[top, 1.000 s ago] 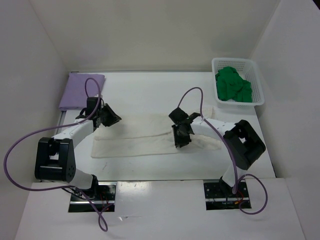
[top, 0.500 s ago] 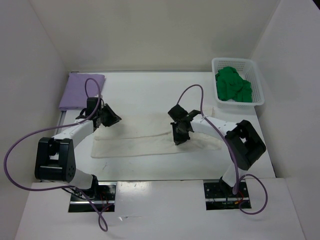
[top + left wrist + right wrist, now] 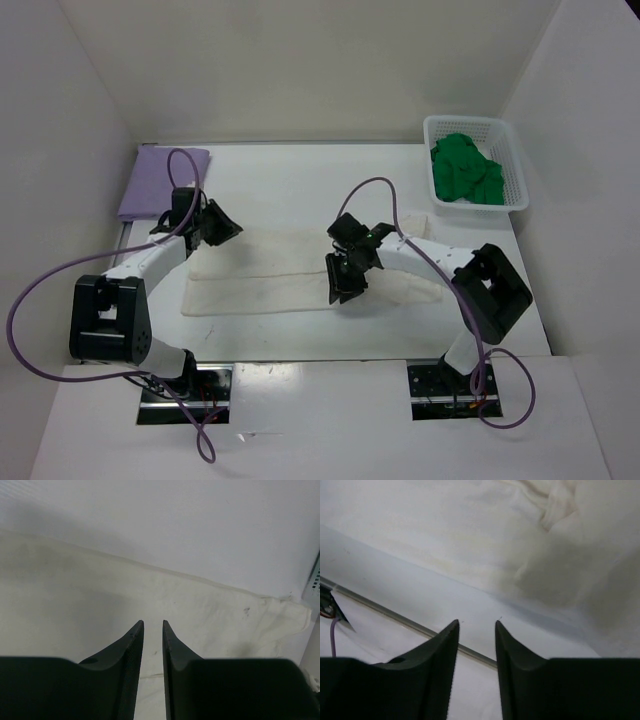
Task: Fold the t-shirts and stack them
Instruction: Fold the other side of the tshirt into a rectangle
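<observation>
Near the middle of the table the cream-white t-shirt lies as a long folded strip. In the last second the right gripper has moved left and nearer to the arm bases, and its jaws, spread with nothing between them, now hang over the near hem. The left gripper has stayed at the far left corner of this shirt, its jaws almost together with no cloth in the thin gap. I judge that the right arm seeks a new hold for the next fold, while the lavender-purple t-shirt lies folded at the far left and the green t-shirt waits in the basket.
</observation>
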{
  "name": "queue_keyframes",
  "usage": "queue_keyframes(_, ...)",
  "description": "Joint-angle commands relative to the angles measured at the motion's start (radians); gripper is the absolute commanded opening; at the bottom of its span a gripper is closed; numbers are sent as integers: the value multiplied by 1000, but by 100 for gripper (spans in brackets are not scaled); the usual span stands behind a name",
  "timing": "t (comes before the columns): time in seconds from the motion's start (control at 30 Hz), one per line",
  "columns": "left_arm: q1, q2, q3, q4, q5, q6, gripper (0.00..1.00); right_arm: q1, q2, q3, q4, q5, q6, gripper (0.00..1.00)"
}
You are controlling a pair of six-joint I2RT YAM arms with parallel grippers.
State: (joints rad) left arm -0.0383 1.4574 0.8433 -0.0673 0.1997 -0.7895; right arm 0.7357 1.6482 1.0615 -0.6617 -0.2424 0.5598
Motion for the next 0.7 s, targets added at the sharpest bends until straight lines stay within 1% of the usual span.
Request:
queue_keyframes(0.0,-5,4,53,26,-5,13,28,10,-14,52,17,-54,12,43)
queue_keyframes(0.07,-5,14,76,26,-5,22,28,10,-14,93,-30,-17,-12,43)
queue_keyframes(0.13,-5,14,76,26,7,22,28,-18,-45,103,-41,27,-21,43)
queue_keyframes(0.17,-5,14,76,26,20,32,30,-71,-56,103,-41,28,-35,38)
queue_keyframes(0.2,-15,23,76,26,20,32,32,-105,-67,92,-20,28,-44,27)
queue_keyframes(0.23,-29,38,76,26,33,32,32,-140,-88,92,-9,28,-44,22)
queue_keyframes(0.27,-29,59,76,26,33,42,33,-209,-100,72,8,43,-44,16)
queue_keyframes(0.33,-52,83,76,26,44,42,33,-272,-110,40,66,92,-44,6)
queue_keyframes(0.4,-52,124,76,26,53,42,33,-336,-99,14,95,138,-6,4)
queue_keyframes(0.43,-52,138,66,40,82,42,33,-346,-99,-32,146,159,12,4)
queue_keyframes(0.47,-52,153,66,40,92,42,33,-346,-90,-56,169,190,32,2)
queue_keyframes(0.57,-52,207,47,66,92,18,33,-358,-59,-152,256,215,138,2)
queue_keyframes(0.6,-52,207,31,78,102,-8,33,-358,-59,-179,279,215,197,2)
queue_keyframes(0.67,-20,218,10,104,121,-19,33,-358,-71,-244,336,225,258,2)
